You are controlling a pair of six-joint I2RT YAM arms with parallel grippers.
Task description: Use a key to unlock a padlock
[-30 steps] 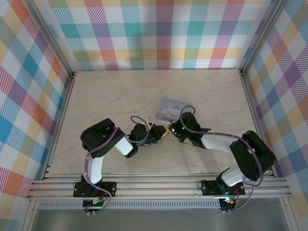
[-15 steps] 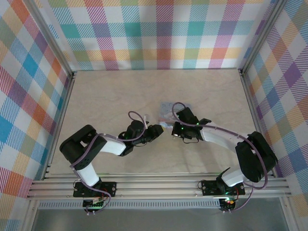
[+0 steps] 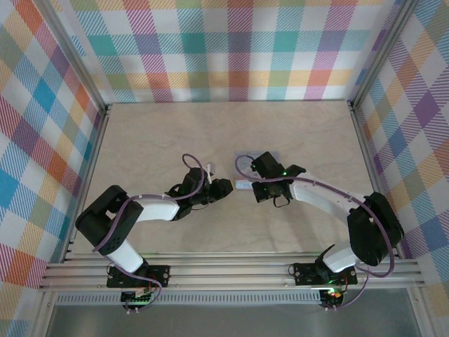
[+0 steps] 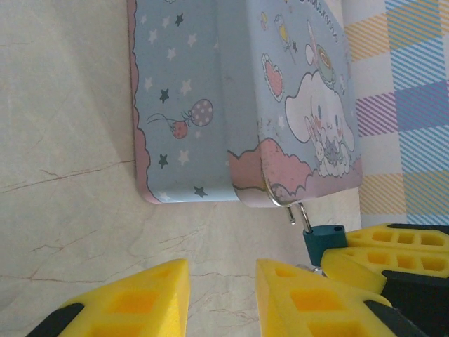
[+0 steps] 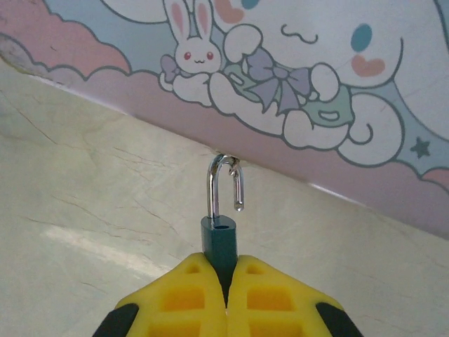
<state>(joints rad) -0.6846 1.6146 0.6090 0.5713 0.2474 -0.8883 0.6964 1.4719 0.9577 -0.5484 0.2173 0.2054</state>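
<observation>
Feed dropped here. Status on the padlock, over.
Left pincer open, holding nothing. Right pincer shut on padlock. Shackle open, hooked through loop on box. Nothing in the way.

In the right wrist view, most of the padlock (image 5: 219, 242) body is buried between the right tool (image 5: 226, 281) pads, and the box (image 5: 316, 70) runs off the top edge. From above, the right arm covers much of the box, and the padlock is too small to pick out.
</observation>
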